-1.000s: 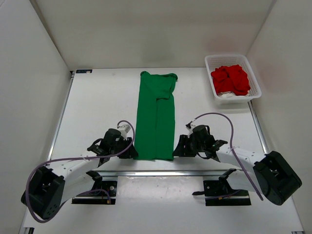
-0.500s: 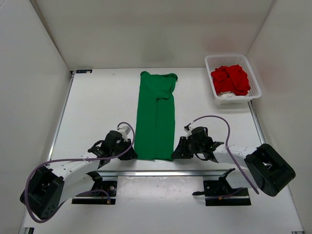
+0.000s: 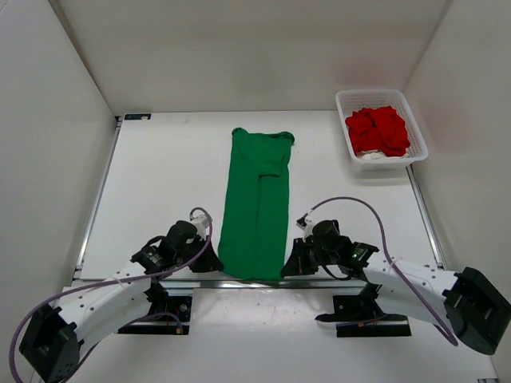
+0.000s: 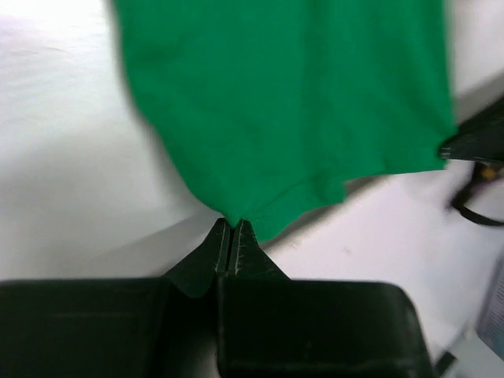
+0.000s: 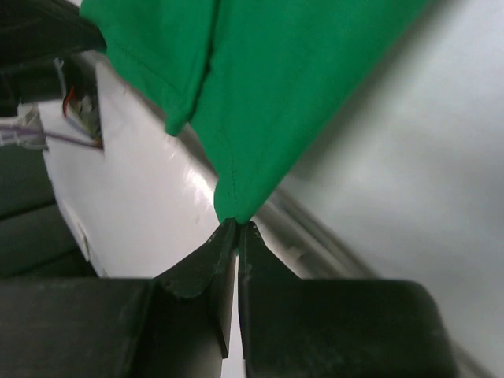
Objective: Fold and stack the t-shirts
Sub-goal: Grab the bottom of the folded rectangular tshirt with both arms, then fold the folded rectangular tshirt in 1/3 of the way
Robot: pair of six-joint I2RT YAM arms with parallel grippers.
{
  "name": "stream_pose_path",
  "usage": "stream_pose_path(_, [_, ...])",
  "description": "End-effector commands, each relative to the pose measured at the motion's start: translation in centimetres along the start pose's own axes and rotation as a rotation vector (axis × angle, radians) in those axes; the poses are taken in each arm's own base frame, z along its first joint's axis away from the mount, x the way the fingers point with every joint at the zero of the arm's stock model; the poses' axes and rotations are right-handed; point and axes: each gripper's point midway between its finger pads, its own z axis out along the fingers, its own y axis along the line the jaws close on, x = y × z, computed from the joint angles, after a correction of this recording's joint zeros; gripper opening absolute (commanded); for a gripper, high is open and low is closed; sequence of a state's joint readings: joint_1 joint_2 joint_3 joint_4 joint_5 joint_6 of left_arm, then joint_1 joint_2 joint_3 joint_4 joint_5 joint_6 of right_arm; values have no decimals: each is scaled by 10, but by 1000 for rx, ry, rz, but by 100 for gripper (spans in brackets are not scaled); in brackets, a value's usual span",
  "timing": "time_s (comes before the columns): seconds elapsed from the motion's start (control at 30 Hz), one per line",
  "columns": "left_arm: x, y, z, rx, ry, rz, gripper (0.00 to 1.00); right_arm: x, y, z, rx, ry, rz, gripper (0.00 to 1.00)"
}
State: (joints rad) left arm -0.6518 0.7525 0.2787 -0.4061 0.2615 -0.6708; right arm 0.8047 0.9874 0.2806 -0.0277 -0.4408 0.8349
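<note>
Long folded green t-shirt (image 3: 257,203) mid-table. left gripper (image 3: 216,262) pinched closed on its 7 o'clock corner, right gripper (image 3: 287,267) likewise at 5 o'clock. red t-shirt (image 3: 377,130) in mesh basket (image 3: 342,120), 2 o'clock.

Both arms low, angled inward, left gripper (image 4: 232,228) and right gripper (image 5: 237,228) each pinched closed on green t-shirt (image 3: 255,199) hem

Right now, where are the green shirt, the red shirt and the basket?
green shirt (image 3: 255,207): view from above, middle of the long folded cloth.
red shirt (image 3: 377,130): view from above, centre of the crumpled heap.
basket (image 3: 371,92): view from above, its far white rim.
</note>
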Motion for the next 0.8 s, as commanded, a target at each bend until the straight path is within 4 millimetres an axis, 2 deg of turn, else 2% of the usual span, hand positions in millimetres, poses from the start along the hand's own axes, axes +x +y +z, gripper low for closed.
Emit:
stream_pose_path(0.0, [-18, -34, -22, 72, -18, -36, 0, 2, 3, -11, 29, -2, 34, 0])
stream_pose_path(0.03, [-35, -40, -26, 87, -49, -37, 0, -15, 12, -16, 1, -46, 16, 0])
stream_pose_path(0.1, [-73, -48, -29, 93, -115, -15, 0, -46, 13, -22, -7, -108, -5, 0])
stream_pose_path(0.13, [-101, -54, -35, 86, -175, 35, 0, -69, 12, -27, -4, -152, -22, 1])
stream_pose_path(0.17, [-111, -48, -28, 42, -164, 53, 0, -78, 8, -29, 8, -165, -22, 0])
stream_pose_path(0.2, [-136, -46, -23, 1, -203, 56, 0, -102, 1, -32, 39, -215, -51, 0])
stream_pose_path(0.27, [-174, -38, -8, -38, -235, 59, 0, -141, -11, -37, 49, -247, -44, 0])
stream_pose_path(0.3, [-182, -37, -2, -41, -233, 57, 0, -151, -14, -36, 63, -263, -54, 0])
stream_pose_path(0.33, [-199, -37, -2, -58, -266, 62, 0, -172, -22, -36, 104, -305, -67, 0])
stream_pose_path(0.37, [-211, -32, 6, -97, -271, 65, 0, -188, -27, -35, 122, -315, -70, 0])
stream_pose_path(0.4, [-213, -25, 17, -111, -245, 55, 0, -195, -30, -36, 127, -320, -64, 0])
stream_pose_path(0.43, [-226, -32, 22, -99, -255, 65, 0, -213, -37, -37, 141, -343, -62, 0])
stream_pose_path(0.47, [-232, -33, 23, -104, -259, 69, 0, -221, -38, -37, 141, -353, -54, 0])
stream_pose_path(0.57, [-268, -30, 33, -181, -314, 94, 0, -258, -48, -32, 149, -373, -46, 0])
stream_pose_path(0.6, [-272, -30, 36, -170, -310, 89, 0, -265, -50, -32, 149, -383, -44, 0])
stream_pose_path(0.67, [-286, -14, 48, -203, -303, 62, 0, -283, -58, -29, 136, -377, -29, 0])
stream_pose_path(0.7, [-285, -10, 54, -211, -293, 54, 0, -287, -60, -26, 135, -374, -25, 1])
stream_pose_path(0.77, [-297, -3, 61, -222, -306, 48, 0, -299, -70, -17, 148, -358, -21, 0])
